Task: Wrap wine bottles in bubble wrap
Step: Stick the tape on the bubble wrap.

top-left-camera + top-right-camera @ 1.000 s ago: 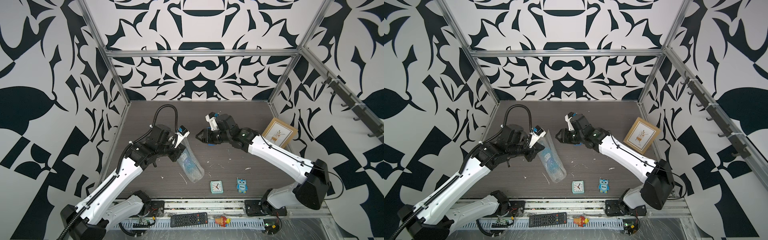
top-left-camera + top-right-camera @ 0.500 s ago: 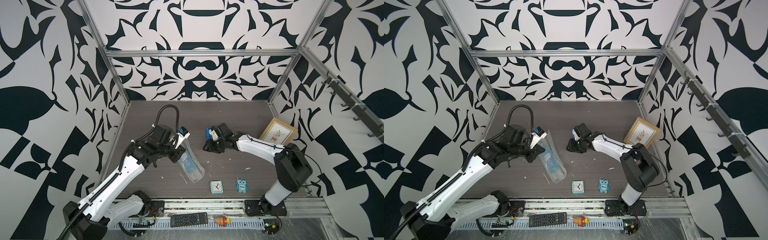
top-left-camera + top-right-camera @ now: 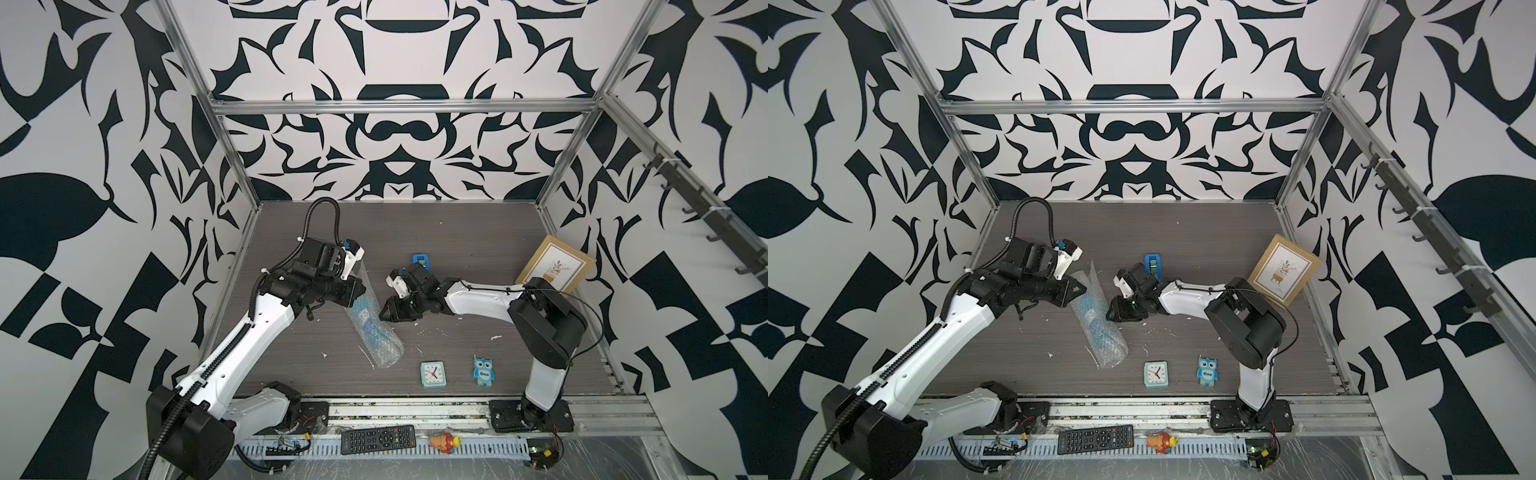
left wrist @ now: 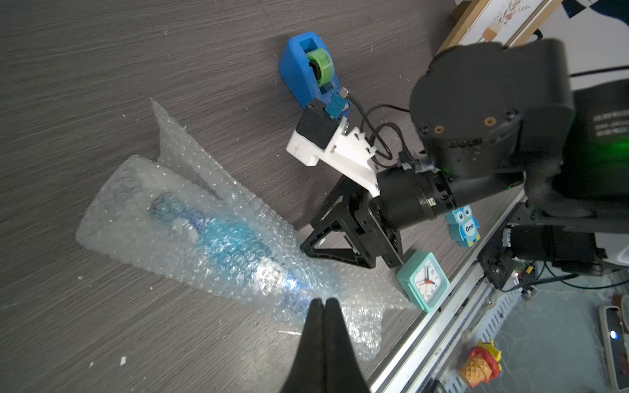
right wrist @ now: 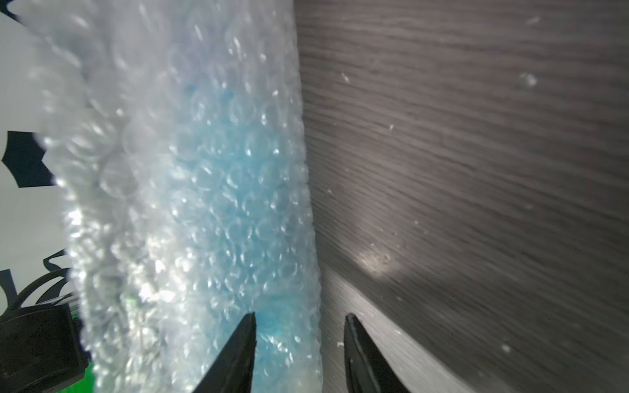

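Note:
The wine bottle [image 3: 368, 322] [image 3: 1094, 320] with blue liquid lies on the dark table, rolled inside the bubble wrap [image 3: 384, 351] [image 3: 1111, 349]. A loose flap of wrap stands up at the roll's far end. My left gripper [image 3: 359, 291] [image 4: 321, 301] is shut, its tips over the roll's far part; no wrap shows between them. In the left wrist view the bottle [image 4: 231, 245] shows through the wrap [image 4: 136, 211]. My right gripper [image 3: 384, 313] [image 5: 299, 320] is open beside the roll, one finger over the wrap [image 5: 136, 204], the other over bare table. Blue from the bottle [image 5: 231, 190] glows through.
A blue tape dispenser [image 3: 420, 262] [image 4: 306, 68] stands just behind the right wrist. A mint clock [image 3: 433, 374] and a blue owl [image 3: 484, 372] sit near the front edge. A framed picture [image 3: 557, 270] leans on the right wall. A remote [image 3: 378, 439] lies on the front rail.
My right arm folded back, dropped low and brought its gripper against the right side of the wrapped roll. The left arm and the roll have hardly moved.

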Robot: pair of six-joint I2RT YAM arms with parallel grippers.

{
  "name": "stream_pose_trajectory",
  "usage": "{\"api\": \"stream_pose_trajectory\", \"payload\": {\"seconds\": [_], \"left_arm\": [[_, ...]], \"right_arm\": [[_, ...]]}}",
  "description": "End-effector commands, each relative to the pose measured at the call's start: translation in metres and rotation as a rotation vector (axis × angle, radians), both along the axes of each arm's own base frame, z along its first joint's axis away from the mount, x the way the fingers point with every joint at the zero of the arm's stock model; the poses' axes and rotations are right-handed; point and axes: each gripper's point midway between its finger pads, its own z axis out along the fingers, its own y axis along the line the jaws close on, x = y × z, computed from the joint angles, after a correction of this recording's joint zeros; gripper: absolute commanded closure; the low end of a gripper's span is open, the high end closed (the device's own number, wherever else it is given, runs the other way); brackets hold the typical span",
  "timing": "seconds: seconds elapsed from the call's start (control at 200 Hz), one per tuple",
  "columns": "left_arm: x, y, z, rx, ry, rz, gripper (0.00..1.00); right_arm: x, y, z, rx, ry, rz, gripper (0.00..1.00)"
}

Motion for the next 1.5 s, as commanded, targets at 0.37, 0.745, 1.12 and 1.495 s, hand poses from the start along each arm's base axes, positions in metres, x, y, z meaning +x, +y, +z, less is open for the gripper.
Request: {"api": "stream_pose_trajectory", "payload": {"seconds": [0.37,0.745,1.12,1.495], "left_arm": [[-0.001,0.001,-0.02,-0.063,0.151,0.065,1.0],[-0.001,-0.004,-0.026,-0.131,0.241,0.069,1.0],[0.0,-0.011,-0.031,-0.179,0.298,0.069,1.0],[-0.003,-0.015,-0.053,-0.243,0.416,0.086,1.0]], "right_arm": [[-0.01,0.009,0.033,0.065,-0.103,0.067,0.48],[-0.023,0.009,0.015,-0.048,-0.114,0.109,0.36],[-0.027,0.014,0.022,-0.034,-0.146,0.138,0.26],[-0.028,0.011,0.011,-0.057,-0.141,0.141,0.25]]}}
